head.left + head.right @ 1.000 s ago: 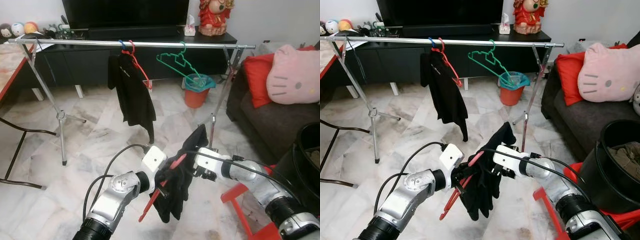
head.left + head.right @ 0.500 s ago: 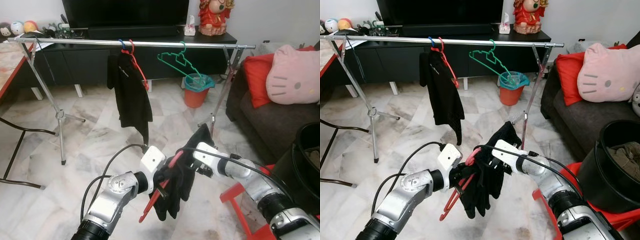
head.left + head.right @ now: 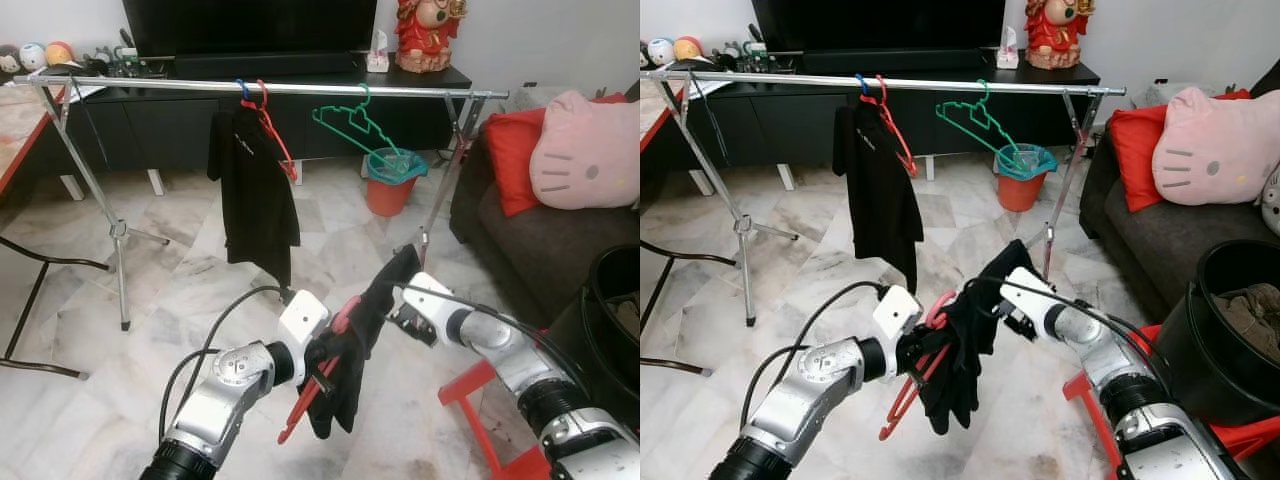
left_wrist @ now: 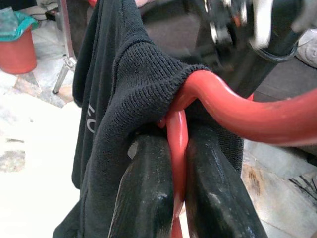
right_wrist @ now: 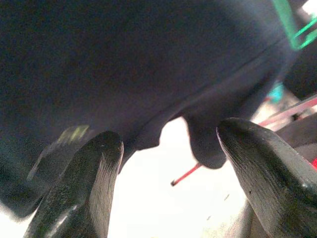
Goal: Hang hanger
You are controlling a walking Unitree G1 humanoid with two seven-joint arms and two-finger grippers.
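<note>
- Left eye view: the left gripper held a red plastic hanger draped with a black knit garment low over the marble floor, in front of the robot. The right gripper sat at the garment's upper right edge, beside the cloth. Beyond them stood a long silver metal clothes rail on tripod legs, carrying a black shirt on a red and blue hanger and, further right, an empty green plastic hanger tilted off the bar.
- Right eye view: an orange bin with a teal liner stood on the floor behind the rail's right leg. A dark sofa at the right held a red cushion and a pink cat-face plush pillow. A black round bucket with cloth inside stood near the right arm.
- Left wrist view: the two black fingers were clenched on the red hanger's thin stem, one on each side, with the black garment bunched over the hanger's curved neck just above them.
- Right wrist view: the right fingers were spread wide apart, released, with the dark cloth hanging just beyond their tips and not pinched between them.
</note>
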